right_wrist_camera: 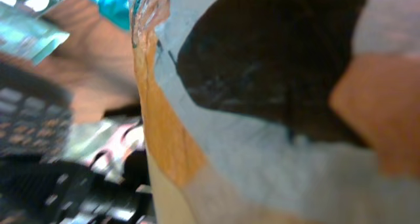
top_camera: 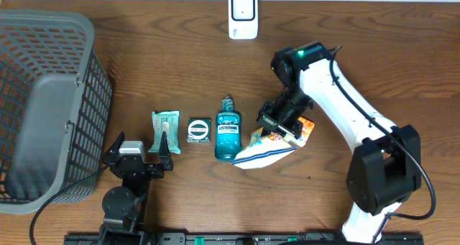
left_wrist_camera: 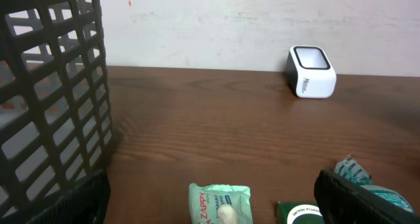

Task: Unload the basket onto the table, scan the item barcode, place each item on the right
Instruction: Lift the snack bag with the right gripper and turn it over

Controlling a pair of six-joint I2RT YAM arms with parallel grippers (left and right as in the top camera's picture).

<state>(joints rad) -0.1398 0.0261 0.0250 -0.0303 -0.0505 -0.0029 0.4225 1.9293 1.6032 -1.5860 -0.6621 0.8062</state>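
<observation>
A grey plastic basket (top_camera: pixel 44 94) stands close by the outer side of the left gripper (top_camera: pixel 140 151), whose fingers (left_wrist_camera: pixel 357 198) are spread wide and hold nothing. Just ahead of them, about in line with the gap between them, lies a green Zappy snack packet (top_camera: pixel 164 130), its near end close to the right-hand finger. Beside the packet, further from those fingers, sit a small dark green box (top_camera: pixel 198 130) and then a blue Listerine bottle (top_camera: pixel 227 134) lying flat. The white scanner (top_camera: pixel 243 15) stands at the far edge of the table, well apart from both grippers. The right gripper (top_camera: pixel 277 128) is clenched on the upper edge of a white, blue and orange snack bag (top_camera: pixel 267 151). The bag hangs from the fingers toward the table, just beside the bottle, and fills the wrist view.
</observation>
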